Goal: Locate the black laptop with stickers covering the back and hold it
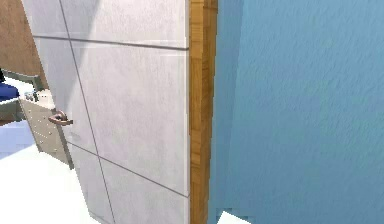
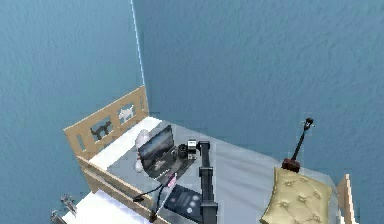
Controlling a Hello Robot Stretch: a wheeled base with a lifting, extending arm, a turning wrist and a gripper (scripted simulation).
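**A blue bedroom, a bed and a dark laptop**

The room has blue walls (image 2: 250,60). In the arm side view, a bed (image 2: 240,175) with a pale grey cover lies across the lower half of the frame. A wooden end board (image 2: 105,128) stands at its left end. A gold pillow (image 2: 295,200) lies at the lower right. Just above the pillow, 1 thin dark pole (image 2: 300,145) leans up in front of the wall.

The laptop (image 2: 155,148) is on the bed, a little left of the middle of the frame. It is dark and its lid is up. Any stickers are too small to see. The arm (image 2: 206,185) is a dark bar that comes up from the bottom edge. The gripper (image 2: 174,153) is at its top end, right next to the laptop. The 2 fingers are spread apart toward the lower left, below the laptop and clear of it. A dark flat thing (image 2: 182,200) lies lower down, just left of the arm.

In the forward view, a white door (image 1: 130,100) takes up the left half, with a handle (image 1: 60,118) at the left. Its wood edge (image 1: 203,100) runs down the middle. A blue wall (image 1: 300,110) is on the right.
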